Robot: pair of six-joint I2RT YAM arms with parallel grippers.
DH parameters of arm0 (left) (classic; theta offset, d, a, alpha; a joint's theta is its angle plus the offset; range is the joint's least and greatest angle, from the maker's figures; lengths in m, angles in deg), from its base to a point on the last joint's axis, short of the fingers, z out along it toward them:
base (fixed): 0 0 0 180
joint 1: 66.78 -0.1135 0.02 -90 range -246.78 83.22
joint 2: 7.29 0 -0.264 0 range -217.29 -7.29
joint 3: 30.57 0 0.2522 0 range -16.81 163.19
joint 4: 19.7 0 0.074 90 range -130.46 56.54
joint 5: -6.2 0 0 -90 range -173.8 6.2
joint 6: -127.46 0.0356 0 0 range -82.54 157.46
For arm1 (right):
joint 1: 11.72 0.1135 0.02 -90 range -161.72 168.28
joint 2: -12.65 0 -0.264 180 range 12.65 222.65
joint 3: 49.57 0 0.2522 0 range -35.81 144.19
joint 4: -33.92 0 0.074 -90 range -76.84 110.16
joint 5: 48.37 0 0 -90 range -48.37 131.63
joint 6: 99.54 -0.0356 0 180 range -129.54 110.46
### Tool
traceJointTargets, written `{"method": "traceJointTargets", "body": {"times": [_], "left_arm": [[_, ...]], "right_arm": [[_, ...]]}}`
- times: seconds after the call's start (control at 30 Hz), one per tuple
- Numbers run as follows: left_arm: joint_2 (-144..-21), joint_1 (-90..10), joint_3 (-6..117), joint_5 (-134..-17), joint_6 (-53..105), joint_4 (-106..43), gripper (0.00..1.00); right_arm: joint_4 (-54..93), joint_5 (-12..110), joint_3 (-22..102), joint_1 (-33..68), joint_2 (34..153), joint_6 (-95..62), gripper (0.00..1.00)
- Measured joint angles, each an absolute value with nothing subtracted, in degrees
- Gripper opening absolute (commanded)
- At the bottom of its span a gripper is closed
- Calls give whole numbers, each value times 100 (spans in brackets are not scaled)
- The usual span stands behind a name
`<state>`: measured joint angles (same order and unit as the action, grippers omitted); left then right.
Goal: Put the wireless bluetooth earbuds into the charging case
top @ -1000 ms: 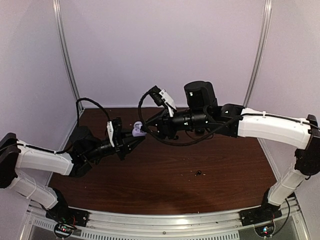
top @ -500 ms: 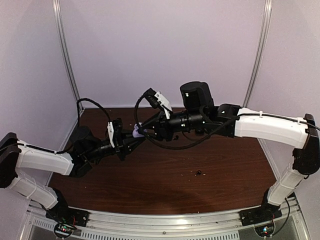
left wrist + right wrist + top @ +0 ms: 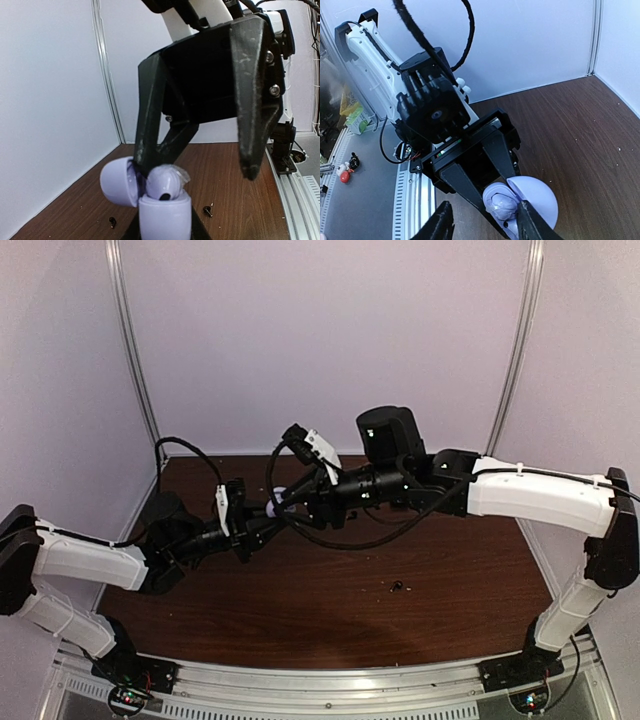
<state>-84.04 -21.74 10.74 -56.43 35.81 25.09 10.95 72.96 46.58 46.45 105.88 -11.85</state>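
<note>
Left wrist view: pale earbud [image 3: 164, 182] perches in case [image 3: 165, 217] clenched by left pincer [image 3: 262, 523], touching one finger of released right pincer [image 3: 196, 169].

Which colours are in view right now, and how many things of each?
Lilac: 2, the open case and the earbud sitting in its mouth.
Black: 2, small pieces on the table, one either side of the case; too small to tell if they are earbuds.
Total: 4.
</note>
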Motion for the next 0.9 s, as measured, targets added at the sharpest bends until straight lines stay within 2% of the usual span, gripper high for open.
{"method": "traceJointTargets", "body": {"times": [0.2, 0.5, 0.9], "left_arm": [[-8424, -2174, 1074, -5573, 3524, 2563, 0], [-8424, -2174, 1072, -5346, 3428, 2804, 0], [-8448, -2174, 1074, -5269, 3410, 2819, 0]], "right_arm": [[1044, 7261, 4658, 4654, 10524, -962, 51], [1184, 7095, 4658, 4643, 10164, -789, 34], [1164, 7010, 4721, 4641, 10266, -776, 26]]}}
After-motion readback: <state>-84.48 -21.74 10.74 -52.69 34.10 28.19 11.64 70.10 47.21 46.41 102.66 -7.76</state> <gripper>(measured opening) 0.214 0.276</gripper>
